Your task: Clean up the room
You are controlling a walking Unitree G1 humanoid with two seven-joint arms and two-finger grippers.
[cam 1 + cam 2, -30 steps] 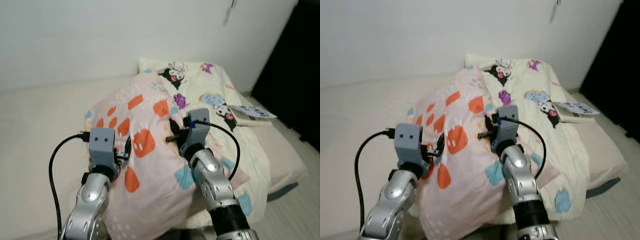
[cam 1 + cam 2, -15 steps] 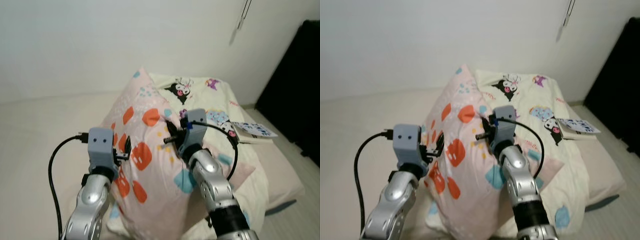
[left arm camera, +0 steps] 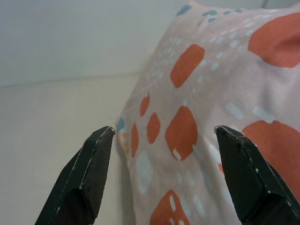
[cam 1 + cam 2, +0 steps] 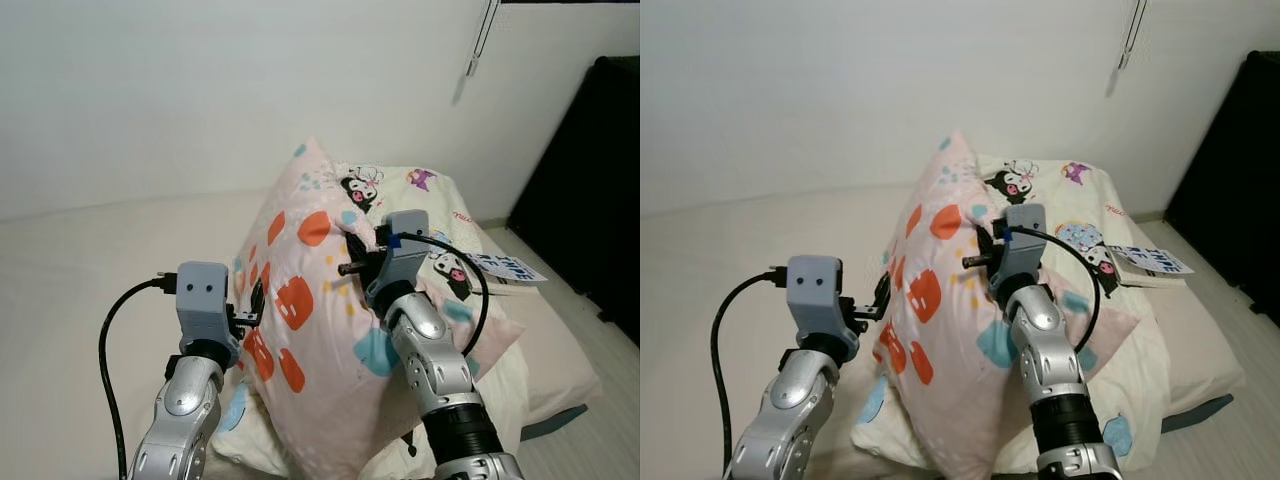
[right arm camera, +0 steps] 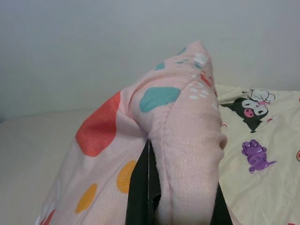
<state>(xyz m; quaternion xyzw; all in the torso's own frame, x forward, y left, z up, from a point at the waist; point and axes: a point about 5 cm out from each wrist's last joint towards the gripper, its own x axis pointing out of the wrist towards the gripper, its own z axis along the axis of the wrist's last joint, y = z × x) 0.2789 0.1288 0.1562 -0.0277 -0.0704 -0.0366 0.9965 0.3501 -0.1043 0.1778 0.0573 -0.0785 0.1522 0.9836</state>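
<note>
A pink pillow (image 4: 310, 330) with orange and teal blotches stood upright at frame centre, its corner pointing up. The right tool (image 4: 352, 243) pinched its right edge; the left tool (image 4: 252, 302) sat against its left side. Behind lay a cartoon-print pillow (image 4: 430, 215).

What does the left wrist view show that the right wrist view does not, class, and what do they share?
Left wrist view alone: the left gripper open, its fingers apart beside the pillow, one over bare pale bedding. Right wrist view alone: the right gripper shut on a fold of the pillow, plus the cream cartoon-print bedding. Both share the pink pillow with orange patches and the white wall.
</note>
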